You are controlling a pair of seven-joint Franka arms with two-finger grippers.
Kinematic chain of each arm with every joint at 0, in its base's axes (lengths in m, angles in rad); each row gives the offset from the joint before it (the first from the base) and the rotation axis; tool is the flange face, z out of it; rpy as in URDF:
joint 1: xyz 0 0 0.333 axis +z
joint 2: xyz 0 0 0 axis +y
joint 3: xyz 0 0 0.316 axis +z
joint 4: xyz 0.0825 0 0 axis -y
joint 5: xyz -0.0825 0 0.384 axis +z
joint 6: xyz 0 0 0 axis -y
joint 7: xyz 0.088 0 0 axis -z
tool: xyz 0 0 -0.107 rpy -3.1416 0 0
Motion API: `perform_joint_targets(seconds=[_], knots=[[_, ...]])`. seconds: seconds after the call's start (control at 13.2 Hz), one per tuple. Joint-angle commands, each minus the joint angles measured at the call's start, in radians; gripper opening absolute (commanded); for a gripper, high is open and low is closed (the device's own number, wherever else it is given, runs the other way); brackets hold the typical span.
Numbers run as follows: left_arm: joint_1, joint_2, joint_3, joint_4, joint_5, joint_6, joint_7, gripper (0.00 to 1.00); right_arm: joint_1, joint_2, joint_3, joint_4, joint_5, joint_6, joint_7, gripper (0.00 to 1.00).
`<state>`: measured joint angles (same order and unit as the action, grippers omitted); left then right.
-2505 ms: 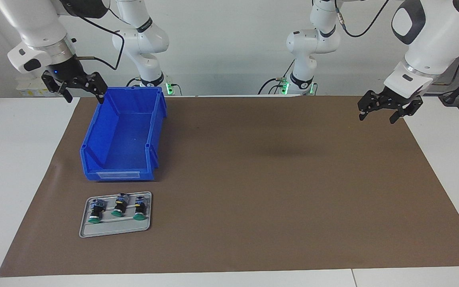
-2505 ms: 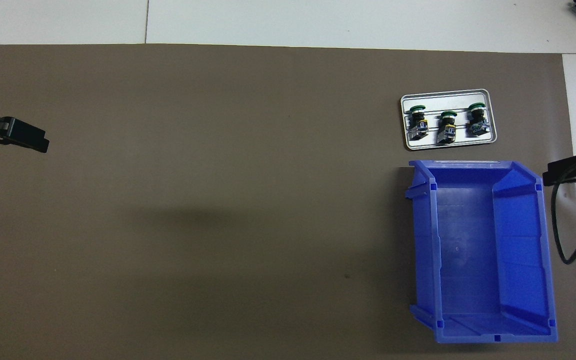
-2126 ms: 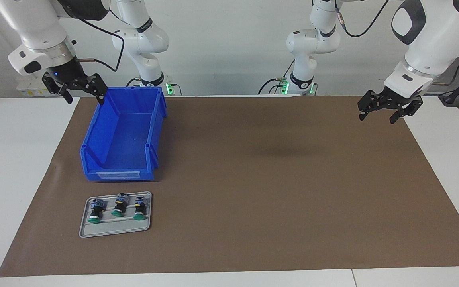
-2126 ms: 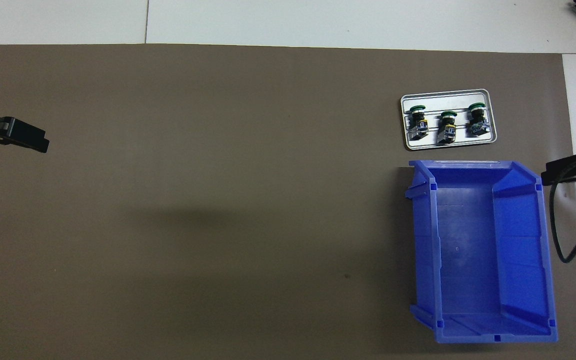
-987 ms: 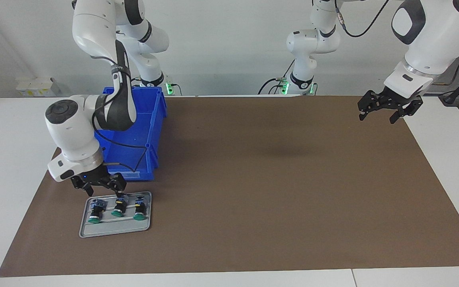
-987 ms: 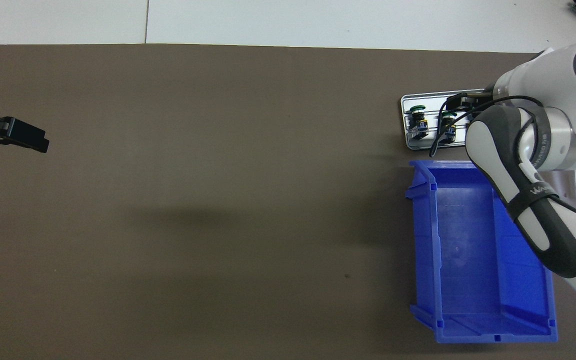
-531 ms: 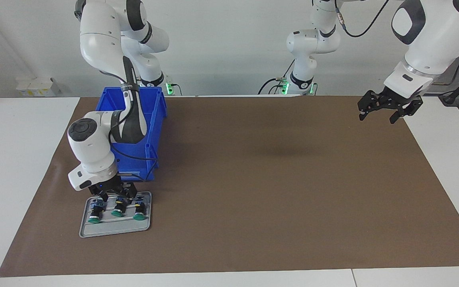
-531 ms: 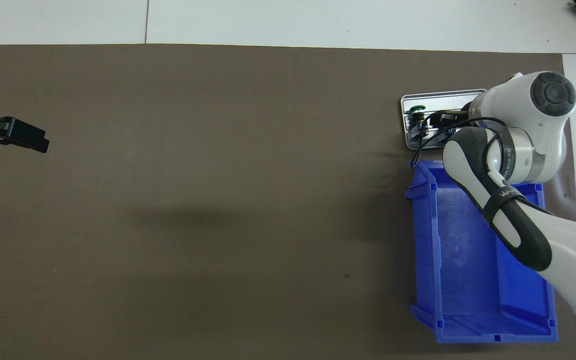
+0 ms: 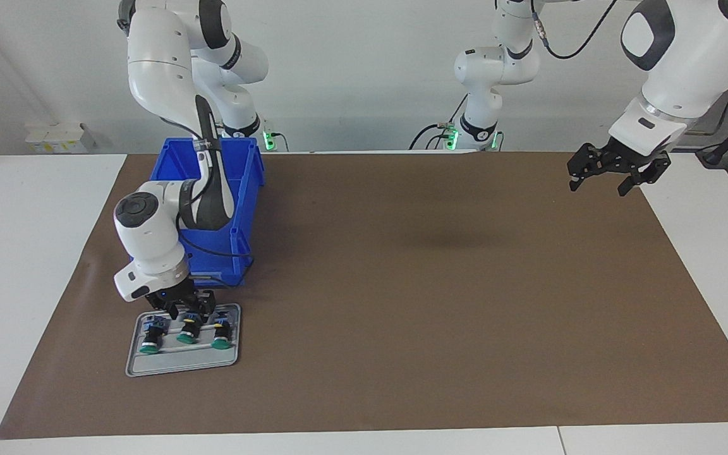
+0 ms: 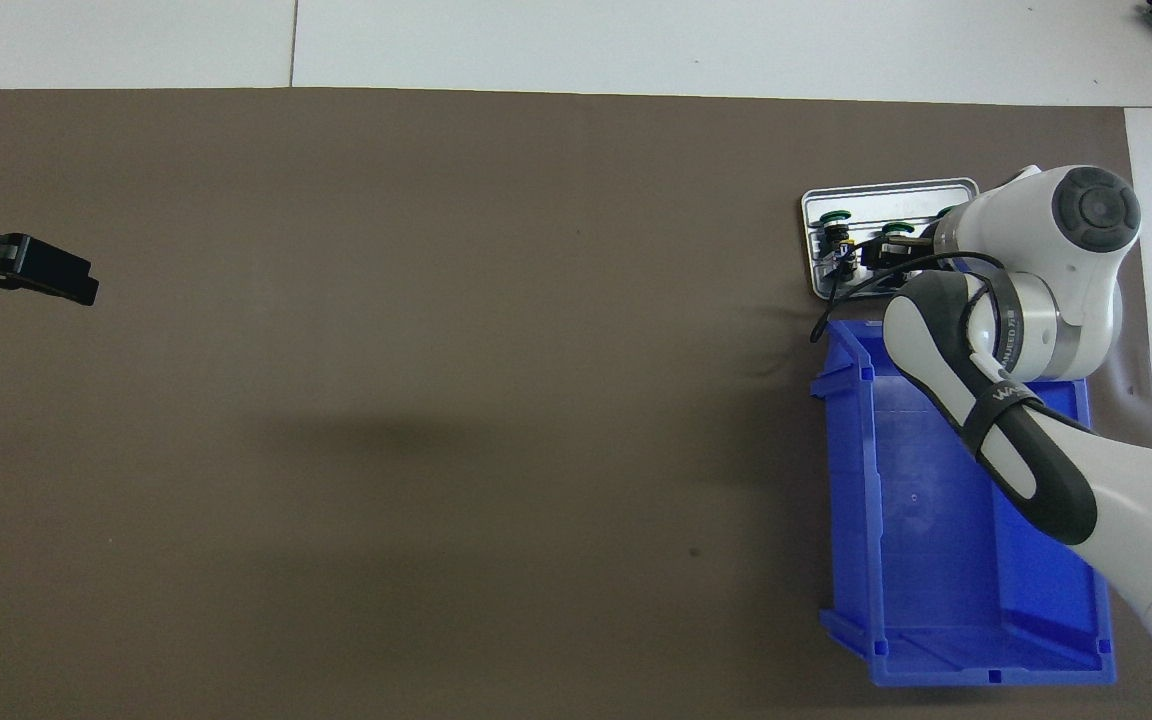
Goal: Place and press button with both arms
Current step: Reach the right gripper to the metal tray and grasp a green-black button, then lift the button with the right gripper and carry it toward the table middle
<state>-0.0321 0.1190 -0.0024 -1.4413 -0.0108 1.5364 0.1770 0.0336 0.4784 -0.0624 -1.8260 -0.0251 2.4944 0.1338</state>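
Over the small metal tray (image 9: 182, 365), at the right arm's end of the worktop (image 9: 402, 284), I have the right pincer (image 9: 185, 309) down on the middle push-button (image 9: 189, 329) of the three that lie there in a row, green caps pointing away from the robots. Its fingers sit either side of that button's blue-grey base, but I cannot tell whether they have clamped on it or stand a little apart. The button lies on the tray, not lifted. Coming at it from above suits the row, I judge, since the two neighbours lie just beside it and leave little room at the sides. The blue bin (image 9: 225, 208) stands next to the tray, nearer the robots, open top up, likely as the drop place. My left pincer (image 9: 613, 174) waits with fingers apart over the brown mat (image 9: 465, 328) at its own end, kept free, I think, for pressing.
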Motion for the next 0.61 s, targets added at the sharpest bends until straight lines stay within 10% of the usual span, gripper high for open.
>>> perform_joint_targets(seconds=[0.0, 0.53], knots=[[0.004, -0.027, 0.001, -0.036, -0.009, 0.021, -0.007, 1.00, -0.012, 0.002, 0.006, -0.010, 0.010, 0.028, -0.008, 0.01], [0.004, -0.027, 0.001, -0.036, -0.009, 0.021, -0.007, 1.00, -0.014, -0.004, -0.004, 0.293, -0.007, -0.286, 0.143, 0.00]])
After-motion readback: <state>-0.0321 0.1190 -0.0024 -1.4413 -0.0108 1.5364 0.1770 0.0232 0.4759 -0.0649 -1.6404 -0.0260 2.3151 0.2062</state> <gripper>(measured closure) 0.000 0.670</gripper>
